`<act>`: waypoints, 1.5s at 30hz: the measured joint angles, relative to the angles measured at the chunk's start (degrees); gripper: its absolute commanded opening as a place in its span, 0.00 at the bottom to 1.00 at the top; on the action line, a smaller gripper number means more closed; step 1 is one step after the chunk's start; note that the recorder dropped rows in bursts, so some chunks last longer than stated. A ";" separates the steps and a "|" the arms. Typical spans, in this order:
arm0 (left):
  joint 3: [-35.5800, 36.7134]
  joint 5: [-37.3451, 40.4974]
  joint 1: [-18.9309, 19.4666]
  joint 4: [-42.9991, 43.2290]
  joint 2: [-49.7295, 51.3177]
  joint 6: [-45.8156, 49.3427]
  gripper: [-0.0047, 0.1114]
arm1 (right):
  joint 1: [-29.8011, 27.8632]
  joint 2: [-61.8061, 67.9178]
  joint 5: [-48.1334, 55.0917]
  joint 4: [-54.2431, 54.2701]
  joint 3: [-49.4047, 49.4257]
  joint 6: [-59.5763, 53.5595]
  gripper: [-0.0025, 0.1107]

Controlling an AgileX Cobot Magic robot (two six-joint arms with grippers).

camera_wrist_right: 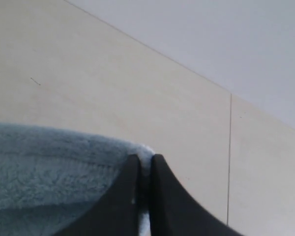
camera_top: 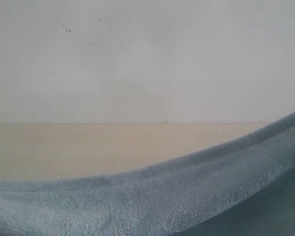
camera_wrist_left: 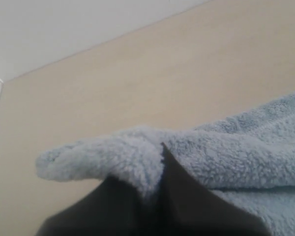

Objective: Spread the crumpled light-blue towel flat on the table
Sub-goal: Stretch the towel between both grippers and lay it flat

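Note:
The light-blue fluffy towel fills the lower part of the exterior view, its top edge sagging at the left and rising to the right, held up close to the camera. Behind it lies the beige table. No gripper shows in that view. In the left wrist view my left gripper is shut on a bunched fold of the towel, with a rolled tip sticking out past the dark fingers. In the right wrist view my right gripper is shut on a corner edge of the towel above the table.
A white wall with a few dark specks stands behind the table's far edge. A thin seam runs across the tabletop beside the right gripper. The wall meets the table in the left wrist view.

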 measured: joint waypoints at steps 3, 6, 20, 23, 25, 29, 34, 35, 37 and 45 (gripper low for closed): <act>0.26 -5.55 0.00 1.22 8.94 -1.08 0.08 | 0.00 7.76 -4.33 -0.20 0.14 0.00 0.02; 0.38 -11.67 0.00 4.75 17.95 -4.46 0.08 | 0.00 15.60 -8.88 -1.04 0.14 0.09 0.02; -11.56 -33.52 11.16 26.37 57.19 -28.38 0.42 | 0.00 53.84 -18.11 -9.50 -23.79 7.53 0.02; -16.08 -35.69 13.32 26.65 61.73 -30.67 0.52 | 0.00 58.81 -17.23 -9.75 -31.71 8.55 0.05; -18.61 -36.07 14.24 26.83 64.15 -31.77 0.53 | 0.00 61.10 -16.33 -9.61 -36.22 8.81 0.17; -20.51 -35.17 15.31 26.68 66.13 -32.78 0.52 | 0.00 62.87 -14.74 -6.54 -40.61 8.91 0.63; -19.96 -34.13 15.42 26.10 64.13 -33.02 0.51 | 0.00 62.97 -12.48 -4.62 -41.49 10.52 0.52; -19.49 -33.82 15.42 26.09 62.94 -33.02 0.50 | 0.00 62.97 -12.07 -4.48 -41.48 10.75 0.48; -18.17 -33.26 15.42 26.09 60.30 -33.02 0.48 | -0.10 62.55 -10.79 -3.94 -41.48 11.00 0.41; -5.85 -30.99 15.42 25.29 48.03 -32.18 0.32 | -0.54 58.04 -0.35 4.40 -40.50 4.01 0.02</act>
